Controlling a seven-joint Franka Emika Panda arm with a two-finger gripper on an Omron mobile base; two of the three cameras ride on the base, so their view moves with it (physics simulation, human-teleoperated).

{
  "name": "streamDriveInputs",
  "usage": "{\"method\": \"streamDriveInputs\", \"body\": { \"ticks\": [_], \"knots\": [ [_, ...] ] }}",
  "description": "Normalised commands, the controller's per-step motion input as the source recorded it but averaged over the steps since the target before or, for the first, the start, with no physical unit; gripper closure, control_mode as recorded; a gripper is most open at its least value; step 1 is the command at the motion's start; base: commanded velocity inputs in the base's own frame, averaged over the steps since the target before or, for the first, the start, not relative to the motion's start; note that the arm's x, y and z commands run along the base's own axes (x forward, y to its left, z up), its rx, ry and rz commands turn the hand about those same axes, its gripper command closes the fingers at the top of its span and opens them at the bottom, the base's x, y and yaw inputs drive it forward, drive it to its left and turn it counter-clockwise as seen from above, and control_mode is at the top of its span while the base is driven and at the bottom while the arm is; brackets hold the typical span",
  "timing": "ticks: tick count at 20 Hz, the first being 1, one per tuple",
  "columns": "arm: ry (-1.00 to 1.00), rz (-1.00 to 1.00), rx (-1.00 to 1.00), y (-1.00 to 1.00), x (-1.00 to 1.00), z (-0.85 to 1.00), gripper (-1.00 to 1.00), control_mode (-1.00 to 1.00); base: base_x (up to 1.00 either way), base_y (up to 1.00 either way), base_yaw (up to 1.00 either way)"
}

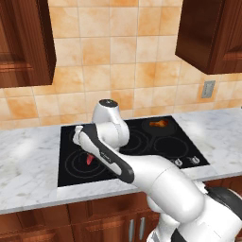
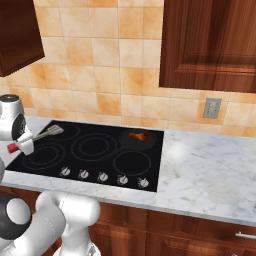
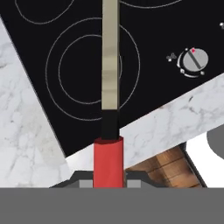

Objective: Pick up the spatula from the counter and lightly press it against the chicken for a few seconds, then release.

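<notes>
Over the left side of the cooktop (image 2: 95, 147), the tool (image 3: 108, 180) is closed on the spatula (image 2: 42, 135), its 2 fingers clamped on the red handle, with the blade clear of the glass and pointing toward the back. Pickup looks done; the carry is in hand. The chicken (image 2: 139, 135) sits in a dark pan (image 2: 127, 144) on the back right burner, well apart. Next, I reckon, comes a swing right and a gentle lowering onto the meat. The arm is reached out, wrist raised above the cooktop.
</notes>
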Motion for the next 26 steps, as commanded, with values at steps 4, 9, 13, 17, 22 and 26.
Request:
{"method": "streamDriveInputs", "body": {
  "ticks": [4, 9, 13, 17, 22, 26],
  "knots": [
    [0.01, -0.01, 0.03, -0.28, 0.22, 0.02, 1.0, -1.0, 0.0, 0.0, 0.0],
    [0.0, 0.0, 0.0, -0.24, 0.05, 0.01, 1.0, -1.0, 0.0, 0.0, 0.0],
    [0.0, 0.0, 0.0, -0.23, 0.17, 0.0, 1.0, -1.0, 0.0, 0.0, 0.0],
    [0.0, 0.0, 0.0, -0.21, 0.12, 0.0, 1.0, -1.0, 0.0, 0.0, 0.0],
    [0.0, -0.01, -0.01, -0.21, 0.11, 0.0, 1.0, -1.0, 0.0, 0.0, 0.0],
    [0.0, -0.01, -0.01, -0.23, 0.19, 0.0, 1.0, -1.0, 0.0, 0.0, 0.0]
  ]
}}
